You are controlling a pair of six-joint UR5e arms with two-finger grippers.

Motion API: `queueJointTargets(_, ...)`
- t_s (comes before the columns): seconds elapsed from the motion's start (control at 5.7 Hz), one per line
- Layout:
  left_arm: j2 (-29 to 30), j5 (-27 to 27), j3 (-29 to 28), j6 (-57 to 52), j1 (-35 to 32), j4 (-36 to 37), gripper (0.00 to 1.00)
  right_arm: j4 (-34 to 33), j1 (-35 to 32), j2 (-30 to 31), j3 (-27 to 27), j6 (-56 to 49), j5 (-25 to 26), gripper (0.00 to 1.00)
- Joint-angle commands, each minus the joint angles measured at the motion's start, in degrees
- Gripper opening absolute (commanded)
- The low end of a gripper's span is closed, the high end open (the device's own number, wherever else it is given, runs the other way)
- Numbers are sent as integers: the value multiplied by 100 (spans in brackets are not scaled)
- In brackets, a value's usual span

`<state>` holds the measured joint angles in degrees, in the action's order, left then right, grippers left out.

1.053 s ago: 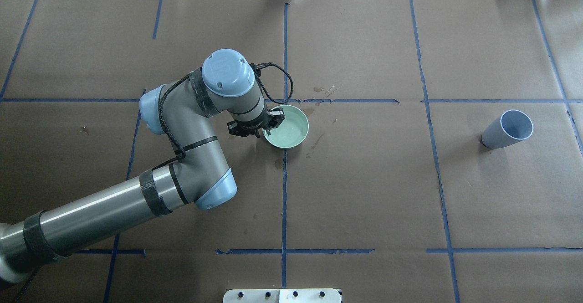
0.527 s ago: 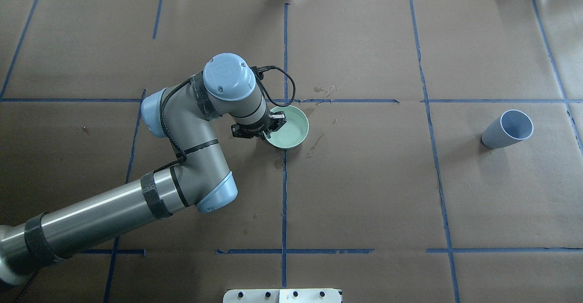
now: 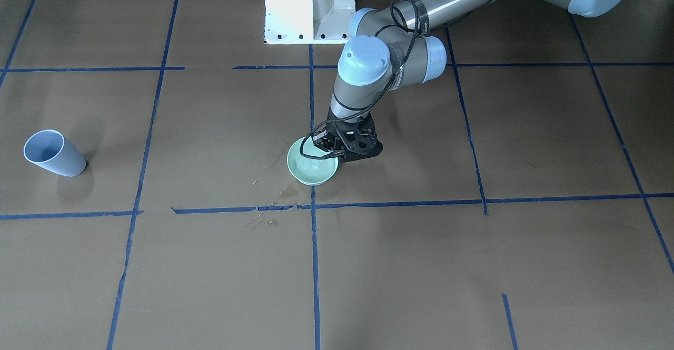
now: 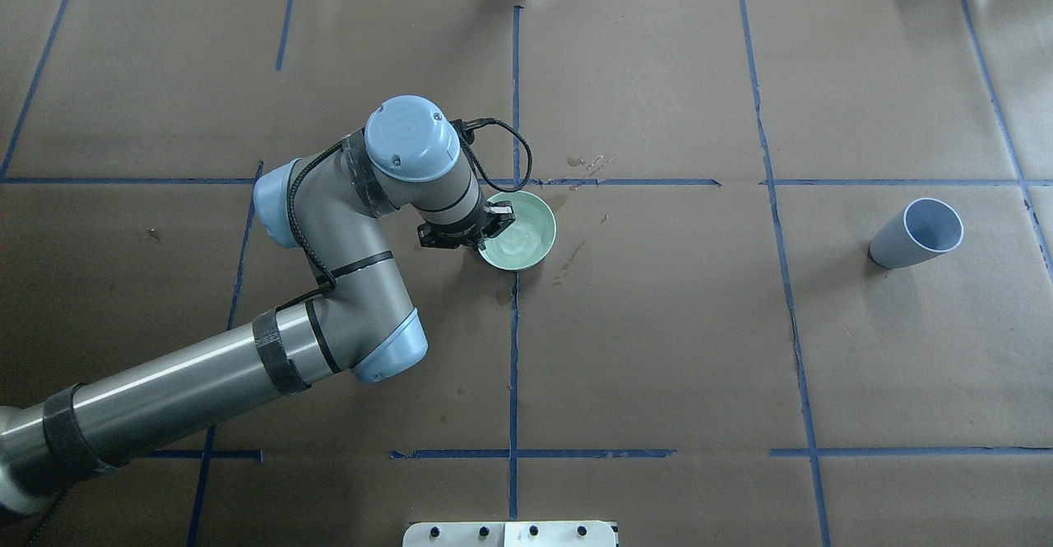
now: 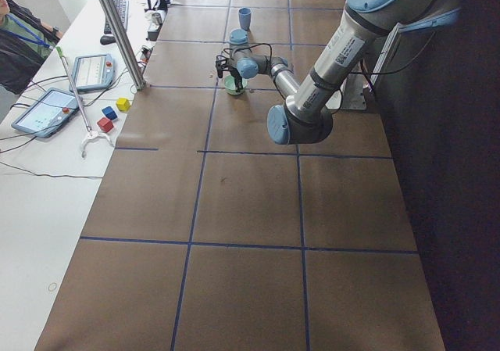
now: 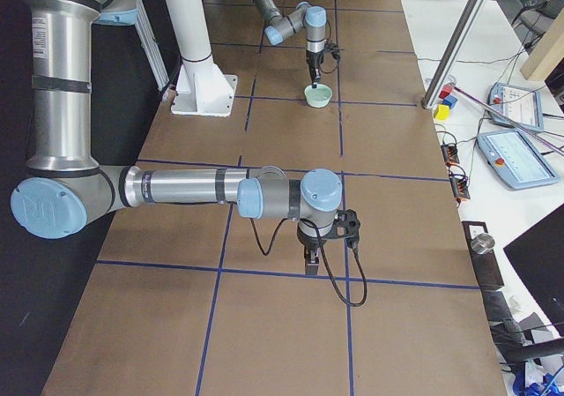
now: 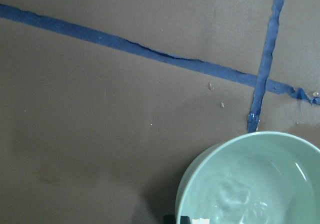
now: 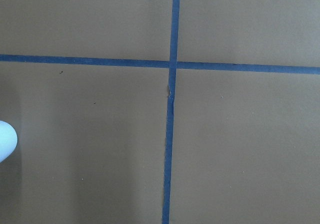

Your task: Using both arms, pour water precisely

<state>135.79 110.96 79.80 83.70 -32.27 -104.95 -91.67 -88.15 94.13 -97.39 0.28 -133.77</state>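
Observation:
A pale green bowl (image 4: 526, 238) stands at the table's middle, by a tape crossing. It holds water (image 7: 240, 194), clear and rippling. My left gripper (image 4: 485, 232) comes down on the bowl's rim on the side toward the arm, its fingers astride the rim and shut on it. The same bowl (image 3: 310, 170) and left gripper (image 3: 337, 152) show in the front-facing view. My right gripper (image 6: 310, 259) shows only in the exterior right view, low over the paper, and I cannot tell whether it is open or shut.
A grey-blue cup (image 4: 917, 234) stands alone far to the right. Spilt drops (image 4: 569, 261) darken the brown paper beside the bowl. The white pedestal (image 3: 308, 8) sits at the robot's base. A pale rounded shape (image 8: 5, 140) shows at the right wrist view's left edge.
The left wrist has hardly moved at the bowl's rim, and the water's surface now ripples. The cup has not moved.

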Motion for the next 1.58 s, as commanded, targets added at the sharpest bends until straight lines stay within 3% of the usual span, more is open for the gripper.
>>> queueJointTargets(0.0, -8, 4, 0, 6, -16, -165, 4, 0, 0, 0, 0, -2, 0, 100)
queueJointTargets(0.7, -43, 214, 18, -37, -314, -333, 0, 0, 0, 0, 0, -2, 0, 100)
queueJointTargets(0.88, -87, 755, 53, -64, -568, -351, 0, 0, 0, 9, -8, -2, 0, 100)
queueJointTargets(1.23, -892, 1652, 769, -438, -1182, -360, 0, 0, 0, 9, -9, 7, 0, 100)
queueJointTargets(1.4, -2332, 3005, 1357, -2112, -2517, -568, 0, 0, 0, 17, -17, -2, 0, 100)
